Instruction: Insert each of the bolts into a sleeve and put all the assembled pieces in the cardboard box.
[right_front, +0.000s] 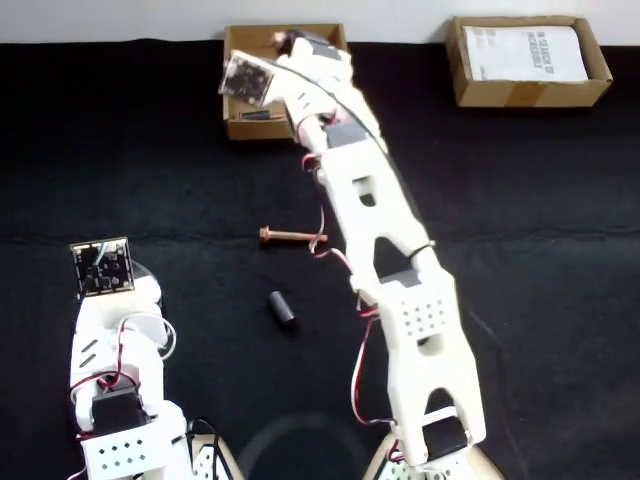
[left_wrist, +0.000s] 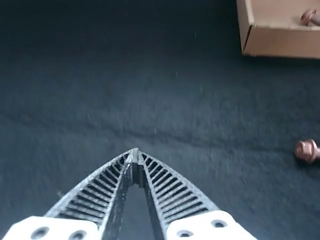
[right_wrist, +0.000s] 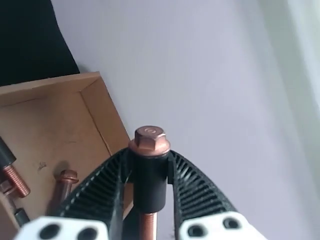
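Right gripper (right_wrist: 148, 161) clamped on a bolt-and-sleeve piece (right_wrist: 149, 142), held above the cardboard box (right_front: 235, 130) at the far edge of the worktop (right_front: 150, 150). Other pieces (right_wrist: 62, 186) lie inside the box. Left gripper (left_wrist: 134, 154) closed, empty, toward the near left corner. Loose bolt (right_front: 292, 237) and sleeve (right_front: 281, 308) lie mid-worktop, apart.

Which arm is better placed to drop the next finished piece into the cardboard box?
Right. The right gripper is shut on a sleeve with a bolt through it, at the cardboard box. The left gripper is shut, empty, over the table away from the box.
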